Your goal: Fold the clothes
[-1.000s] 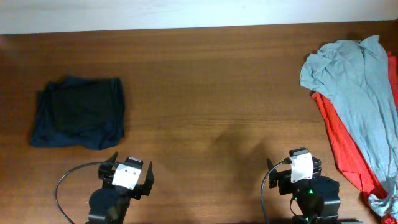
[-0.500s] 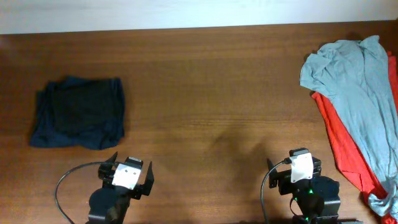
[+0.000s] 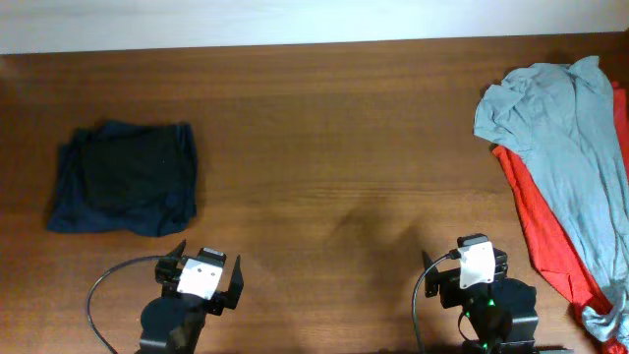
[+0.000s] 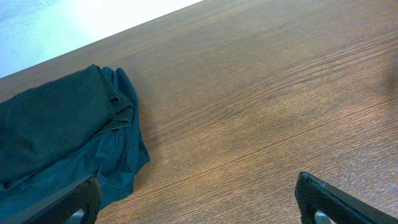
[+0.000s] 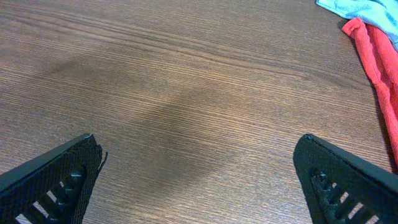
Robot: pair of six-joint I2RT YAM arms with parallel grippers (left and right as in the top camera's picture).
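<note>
A folded black cloth (image 3: 133,165), no logo showing, lies on top of a dark navy-blue garment (image 3: 74,214) at the table's left. In the left wrist view the black cloth (image 4: 50,118) sits on the navy garment (image 4: 121,163) at the far left. My left gripper (image 3: 206,258) is open and empty near the front edge, just below that pile; its fingers (image 4: 199,202) frame bare wood. My right gripper (image 3: 470,256) is open and empty at the front right, over bare wood (image 5: 199,180).
A light blue shirt (image 3: 560,118) lies crumpled over a red shirt (image 3: 545,231) at the right edge. Their corners show in the right wrist view: the red shirt (image 5: 376,62) and the light blue shirt (image 5: 364,7). The brown wooden table (image 3: 334,147) ends at a white wall behind.
</note>
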